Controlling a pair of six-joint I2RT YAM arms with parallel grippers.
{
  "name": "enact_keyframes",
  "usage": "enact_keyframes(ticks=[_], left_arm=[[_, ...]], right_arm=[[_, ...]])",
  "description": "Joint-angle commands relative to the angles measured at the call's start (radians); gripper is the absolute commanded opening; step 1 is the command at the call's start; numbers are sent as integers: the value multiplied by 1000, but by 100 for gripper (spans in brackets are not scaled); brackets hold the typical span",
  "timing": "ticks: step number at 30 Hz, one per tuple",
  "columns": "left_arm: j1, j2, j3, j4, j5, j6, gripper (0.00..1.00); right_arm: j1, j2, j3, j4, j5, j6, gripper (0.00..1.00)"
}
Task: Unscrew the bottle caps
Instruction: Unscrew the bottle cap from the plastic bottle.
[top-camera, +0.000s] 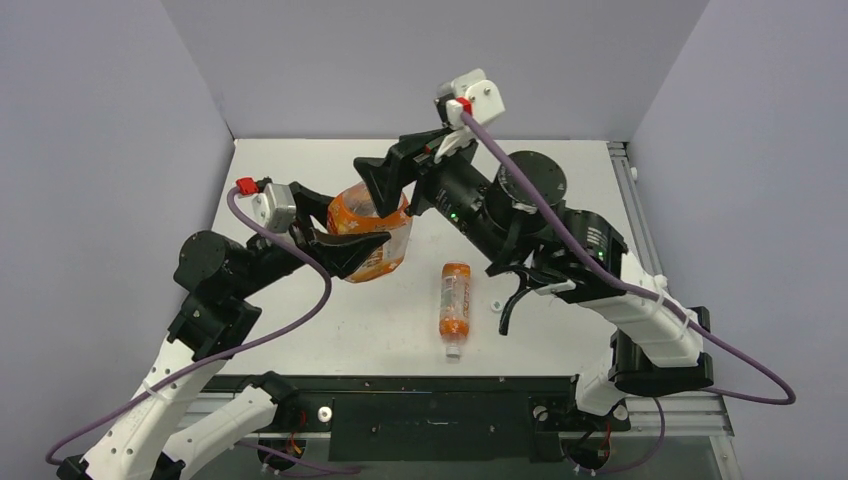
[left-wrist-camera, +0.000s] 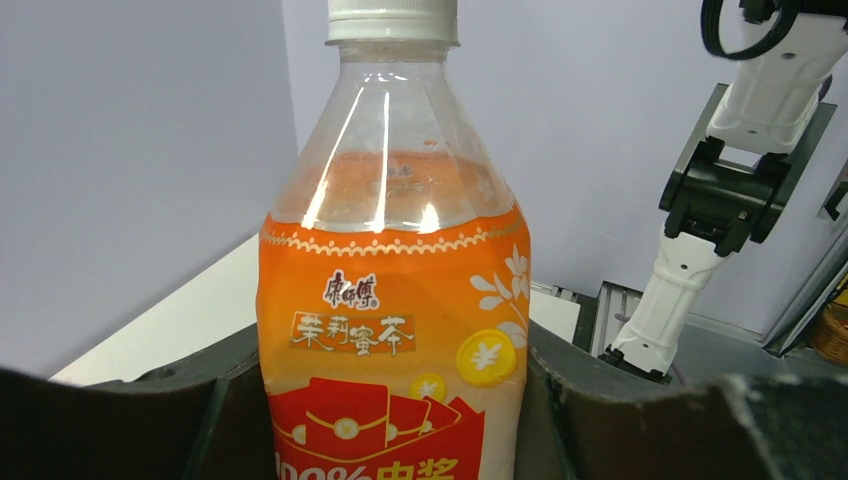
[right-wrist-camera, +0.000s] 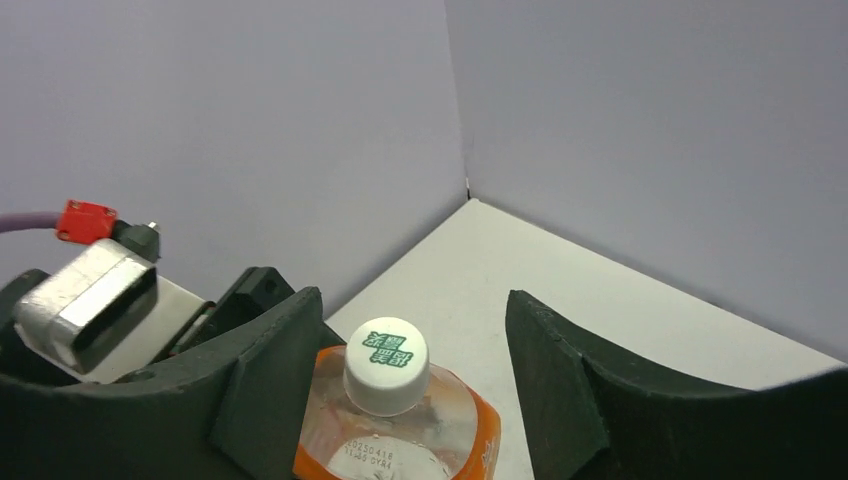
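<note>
While the left gripper (top-camera: 356, 226) sits at the left of the white table (top-camera: 280, 160), we see its two dark fingers clamped on the wide orange bottle (top-camera: 392, 242), one on each side of the lower body. From the left wrist, the bottle fills the middle of the view, its orange and red label with printed characters facing the camera and the clear shoulder rising above it. The bottle is held upright, or close to it, in the air above the table. Its white cap (left-wrist-camera: 392, 20) is seated on the neck.

Moving right, we find the right gripper (right-wrist-camera: 410, 300) reaching in from the other side, right over the bottle's top. Its jaws stand apart, one finger on each side of the cap. From the right wrist, the cap shows a green mark on its top face. A gap shows between the cap and each pad, so neither appears to touch it.

Further right, near the middle of the table, a slim orange bottle (top-camera: 455, 298) lies on its side, apart from both grippers. Its open neck (top-camera: 454, 350) points towards the near edge.
</note>
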Motion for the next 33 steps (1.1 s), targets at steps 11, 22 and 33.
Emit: enact_keyframes(ticks=[11,22,33], left_arm=[[2,-9,2,29,-41,34,0],[2,-8,4,29,-41,27,0],[2,-5,19,26,-46,-24,0]], right_arm=[[-92,-6,-63,30,-150,138,41],[-113,17,-61,19,-214,156,2],[-101,-24,-110,42,-380,54,0]])
